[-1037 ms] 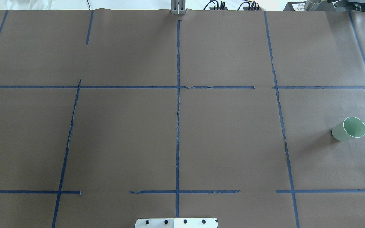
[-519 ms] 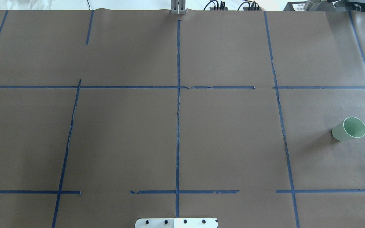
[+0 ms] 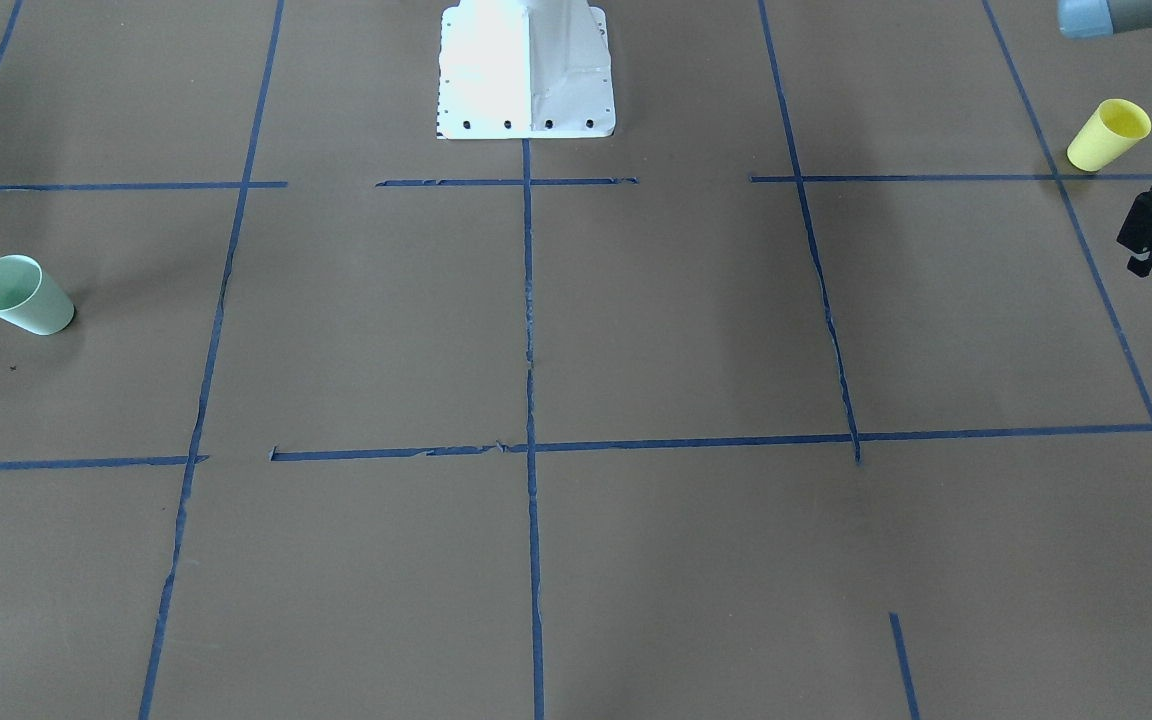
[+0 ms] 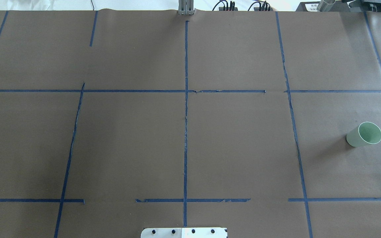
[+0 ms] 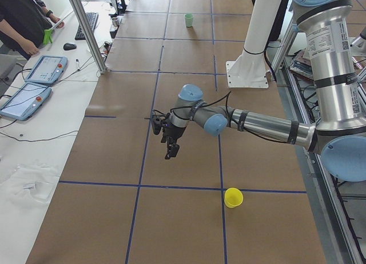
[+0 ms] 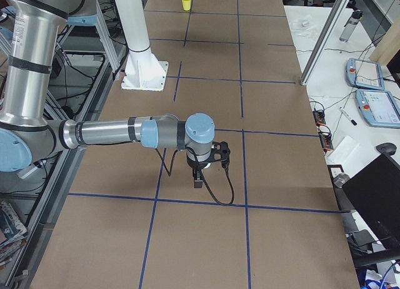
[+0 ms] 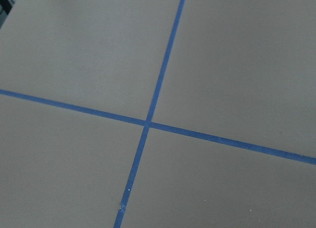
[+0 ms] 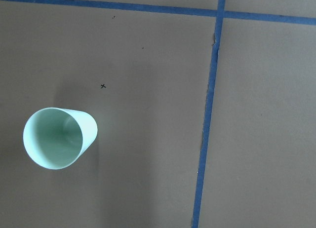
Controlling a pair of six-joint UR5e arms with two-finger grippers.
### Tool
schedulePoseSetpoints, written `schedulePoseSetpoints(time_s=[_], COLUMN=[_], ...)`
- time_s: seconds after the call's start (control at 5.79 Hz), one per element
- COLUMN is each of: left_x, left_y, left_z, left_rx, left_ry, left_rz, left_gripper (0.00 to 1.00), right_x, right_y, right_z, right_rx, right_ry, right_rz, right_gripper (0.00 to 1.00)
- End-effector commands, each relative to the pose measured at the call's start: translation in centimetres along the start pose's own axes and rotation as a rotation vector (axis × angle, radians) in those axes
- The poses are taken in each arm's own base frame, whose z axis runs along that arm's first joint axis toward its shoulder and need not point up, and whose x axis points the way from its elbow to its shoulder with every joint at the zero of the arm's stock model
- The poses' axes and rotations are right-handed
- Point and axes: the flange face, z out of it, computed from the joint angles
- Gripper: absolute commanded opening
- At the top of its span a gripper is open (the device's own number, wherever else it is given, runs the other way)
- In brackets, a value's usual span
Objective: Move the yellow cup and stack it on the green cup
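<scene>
The yellow cup stands upright near the table's end on my left side; it also shows in the exterior left view. The green cup stands upright at the far right and shows from above in the right wrist view. My left gripper hangs above the table a little away from the yellow cup, cut off by the frame edge, and it is open. My right gripper hangs over the table near the green cup; I cannot tell its state. Neither wrist view shows fingers.
The white robot base stands at the table's near-middle edge. Blue tape lines divide the brown paper cover. An operator, teach pendants and a metal post are on the far side.
</scene>
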Motion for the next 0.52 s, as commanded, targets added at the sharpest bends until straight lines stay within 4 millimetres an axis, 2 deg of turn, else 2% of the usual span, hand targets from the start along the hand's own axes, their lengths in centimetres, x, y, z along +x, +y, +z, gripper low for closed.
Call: schedulePoseSetpoints(time_s=[0.0, 0.17, 0.35], left_x=[-1.1, -2.7, -3.9], left_y=[5.7, 7.9, 9.1], left_z=[2.1, 3.0, 4.1], left_rx=[0.145, 0.219, 0.278], left_ry=[-0.148, -0.206, -0.315], left_rz=[-0.137, -0.201, -0.285], left_gripper=[1.00, 1.00, 1.00], right_x=[-0.2, -0.4, -0.4], right_y=[0.0, 0.0, 0.0], right_z=[-0.2, -0.3, -0.4], right_rx=[0.005, 0.007, 0.008], right_ry=[0.000, 0.000, -0.001], right_rz=[-0.005, -0.009, -0.009], right_gripper=[1.00, 1.00, 1.00])
